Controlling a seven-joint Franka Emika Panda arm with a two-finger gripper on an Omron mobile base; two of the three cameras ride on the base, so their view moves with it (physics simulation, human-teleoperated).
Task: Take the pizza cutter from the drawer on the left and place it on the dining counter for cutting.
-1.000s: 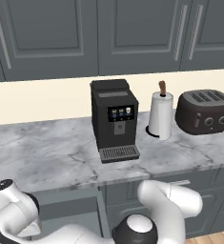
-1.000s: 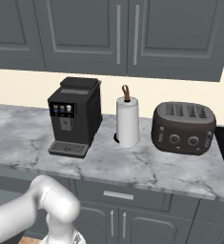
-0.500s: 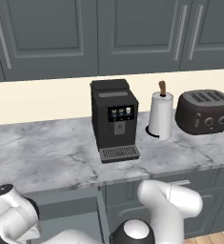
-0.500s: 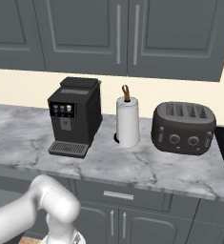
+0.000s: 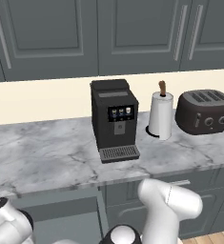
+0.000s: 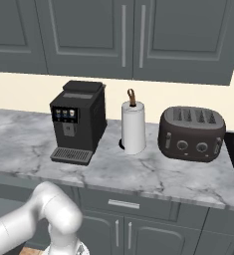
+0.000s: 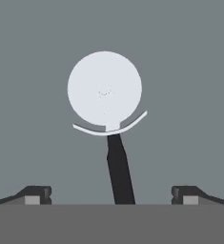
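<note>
Grey drawer floor (image 7: 189,71), one pizza cutter (image 7: 106,95), wide pincer (image 7: 111,195)

Arm (image 6: 44,211) glossy white, rounded links (dark joint caps); hand (image 7: 111,196) fingertips dark.

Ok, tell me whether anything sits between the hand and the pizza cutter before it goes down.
Nothing visible does. In the hand view the pizza cutter lies alone on the plain grey drawer floor, its black handle running toward the open hand, between the two fingertips. No other item lies near it.
</note>
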